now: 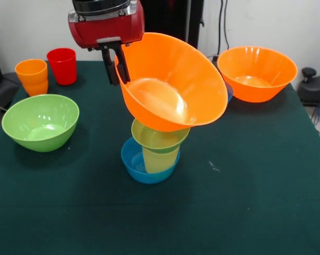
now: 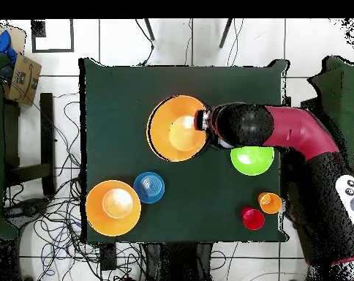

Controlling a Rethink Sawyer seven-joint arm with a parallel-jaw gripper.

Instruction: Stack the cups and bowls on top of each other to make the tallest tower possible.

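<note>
Now gripper (image 1: 119, 66) clamps glossy orange bowl (image 1: 173, 82) — tilted.

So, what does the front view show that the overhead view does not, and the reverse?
Only the front view shows the tower's lower layers: small blue bowl, yellow cup, small green bowl, under the tilted orange bowl, whose rim sits between the gripper fingers. Only the overhead view shows the second blue bowl whole. Both show the green bowl, red cup and orange cup.
</note>
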